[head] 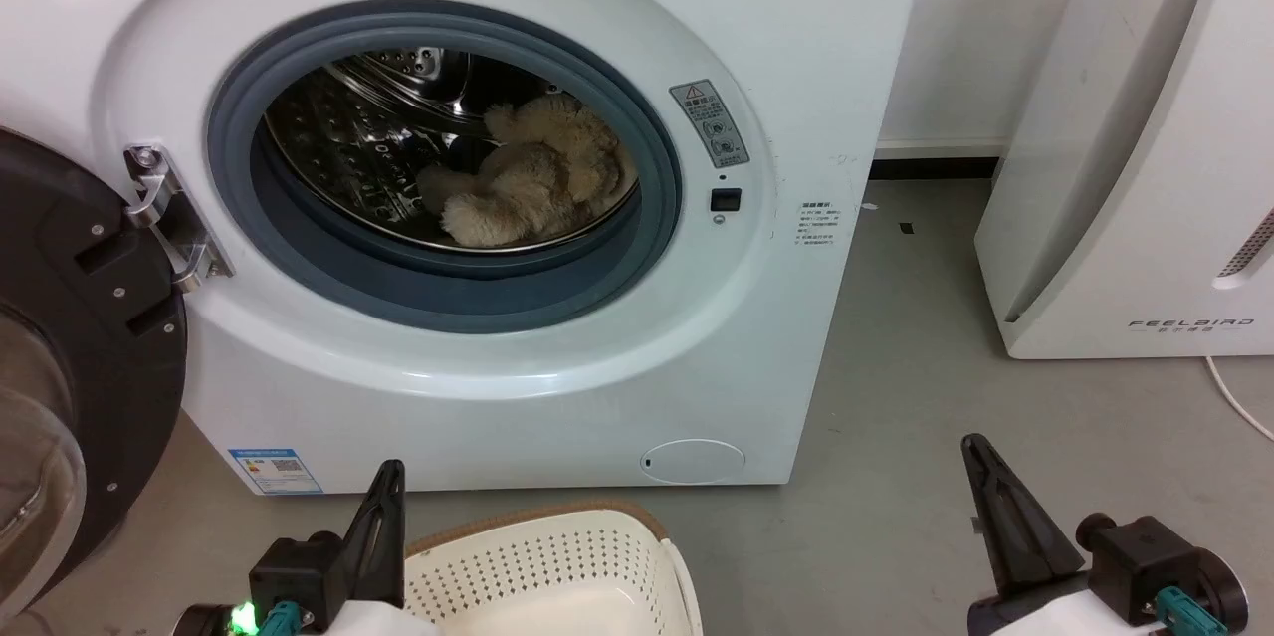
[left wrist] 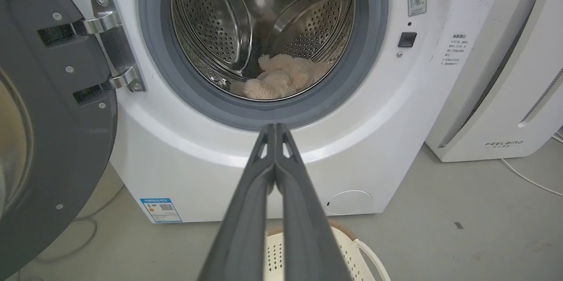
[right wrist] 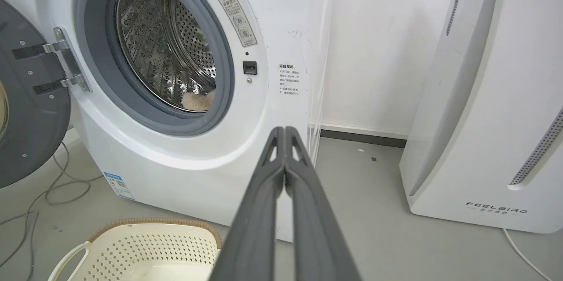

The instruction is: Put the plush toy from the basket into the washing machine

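The plush toy is found lying inside the steel drum of the washing machine, low and towards the right of the opening, behind the grey gasket and well apart from both grippers. The left gripper is held low in front of the machine, near the basket, its two fingers pressed together with nothing between them. The right gripper is held over bare floor further right, likewise clenched and empty. The placing step is judged to be done and the task to be at or near its end. No further grasp is judged to be called for; at most, the arms are to be kept clear of the porthole and of the door, which stands swung open at the left, and closing it is not asked by the task. Some matters cannot be settled. The basket is cut off by the lower edge, so its whole floor is not seen, though the visible part holds nothing. The toy's head and limbs cannot be told apart in the shaggy fur, and its underside is hidden by the gasket lip. The door is cut off at the left edge, and the white FEELBIRD appliance at the right is likewise cut off and is judged no part of the work
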Robot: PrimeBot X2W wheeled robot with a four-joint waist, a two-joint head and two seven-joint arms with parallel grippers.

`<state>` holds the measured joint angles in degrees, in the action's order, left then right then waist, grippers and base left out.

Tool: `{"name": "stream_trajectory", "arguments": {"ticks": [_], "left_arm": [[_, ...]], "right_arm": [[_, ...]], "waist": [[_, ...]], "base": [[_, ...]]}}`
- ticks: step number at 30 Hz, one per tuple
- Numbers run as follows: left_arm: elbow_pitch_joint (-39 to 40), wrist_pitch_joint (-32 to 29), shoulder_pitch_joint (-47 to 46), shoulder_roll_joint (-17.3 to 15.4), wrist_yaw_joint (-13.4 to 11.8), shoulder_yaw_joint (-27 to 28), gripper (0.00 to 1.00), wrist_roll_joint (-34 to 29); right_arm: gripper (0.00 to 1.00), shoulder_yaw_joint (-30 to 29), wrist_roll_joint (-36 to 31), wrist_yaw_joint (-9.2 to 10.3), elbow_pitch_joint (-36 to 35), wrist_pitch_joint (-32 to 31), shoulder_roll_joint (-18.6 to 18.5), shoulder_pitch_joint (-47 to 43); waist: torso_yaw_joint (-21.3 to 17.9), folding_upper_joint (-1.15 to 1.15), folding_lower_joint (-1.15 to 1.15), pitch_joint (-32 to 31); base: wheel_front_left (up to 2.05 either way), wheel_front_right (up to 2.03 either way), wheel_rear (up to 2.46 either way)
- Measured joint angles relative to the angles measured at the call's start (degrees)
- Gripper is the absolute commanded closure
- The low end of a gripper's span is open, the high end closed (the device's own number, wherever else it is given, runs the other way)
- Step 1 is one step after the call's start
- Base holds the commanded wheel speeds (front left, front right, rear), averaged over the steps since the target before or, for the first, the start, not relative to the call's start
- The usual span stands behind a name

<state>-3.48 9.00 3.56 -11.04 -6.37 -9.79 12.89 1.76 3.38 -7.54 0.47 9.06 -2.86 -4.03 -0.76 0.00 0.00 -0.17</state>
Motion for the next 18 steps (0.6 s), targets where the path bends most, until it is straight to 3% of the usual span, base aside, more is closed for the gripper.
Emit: {"name": "stream_trajectory", "arguments": {"ticks": [18], "left_arm": [[0.7,-2.3,-0.4,1.9,1.5,2.3,1.0,-3.0]], "right_arm": [[1.0,-0.4,-1.2,0.0,0.0,-2.3,0.0,1.1]], "waist": [[0.2,0.0,0.0,0.0]], "base": [[0.0,0.0,0.0]]}}
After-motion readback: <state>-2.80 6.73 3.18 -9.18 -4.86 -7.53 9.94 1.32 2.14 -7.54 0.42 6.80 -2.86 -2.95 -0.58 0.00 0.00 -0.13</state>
